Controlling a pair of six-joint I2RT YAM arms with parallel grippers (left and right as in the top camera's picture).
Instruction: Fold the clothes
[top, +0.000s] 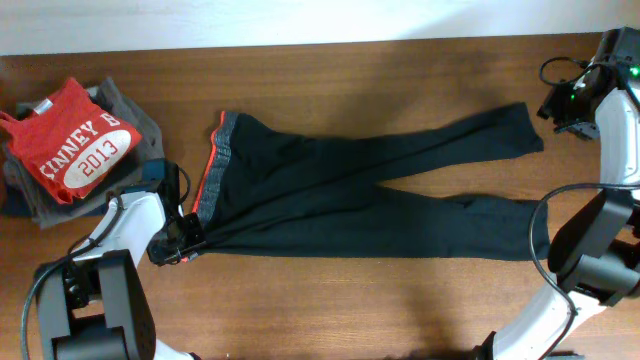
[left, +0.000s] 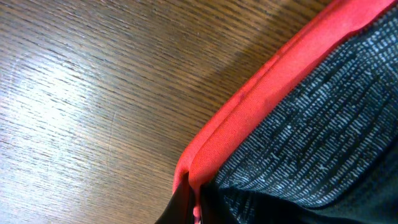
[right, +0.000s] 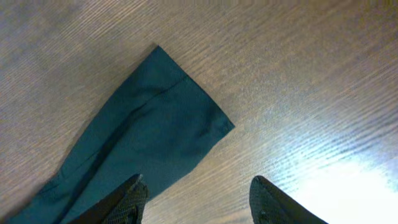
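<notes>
The clothes, long black trousers (top: 380, 190), lie spread across the wooden table (top: 330, 80) with both legs pointing right. Their grey waistband (top: 213, 165) with its red-orange edge is at the left. My left gripper (top: 185, 243) is shut on the near corner of that waistband. In the left wrist view the red edge (left: 261, 106) runs down into the closed left gripper (left: 194, 210). My right gripper (top: 560, 108) hovers just right of the upper leg's cuff (top: 525, 125). The right wrist view shows the right gripper (right: 198, 193) open and holding nothing, with the cuff (right: 168, 118) lying flat just beyond the left finger.
A pile of folded grey and navy garments (top: 130, 125) topped by a red "2013" T-shirt (top: 75, 150) sits at the far left, close to the left arm. The right arm's middle links and cable (top: 590, 250) stand by the lower leg's end.
</notes>
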